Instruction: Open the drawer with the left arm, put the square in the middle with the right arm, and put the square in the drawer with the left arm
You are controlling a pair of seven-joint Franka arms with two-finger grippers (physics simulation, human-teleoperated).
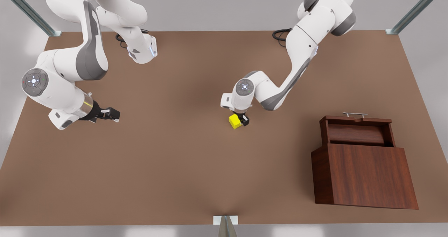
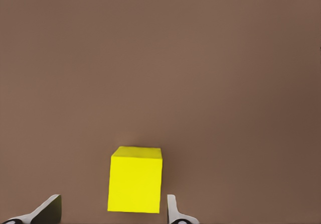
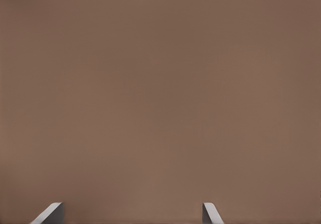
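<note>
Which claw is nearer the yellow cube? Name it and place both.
Left. The left claw sits right at the yellow cube, fingers open either side of it. The right claw waits open, far off toward the front view's left.

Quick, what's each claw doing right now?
Left gripper: open, fingers either side of the yellow cube, not clamped.
Right gripper: open, empty, waiting over bare table.

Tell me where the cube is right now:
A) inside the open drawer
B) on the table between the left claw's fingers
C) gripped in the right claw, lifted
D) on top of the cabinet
B: the left wrist view shows the cube between the left claw's open fingers, and the front view shows it mid-table, away from the drawer.
</note>
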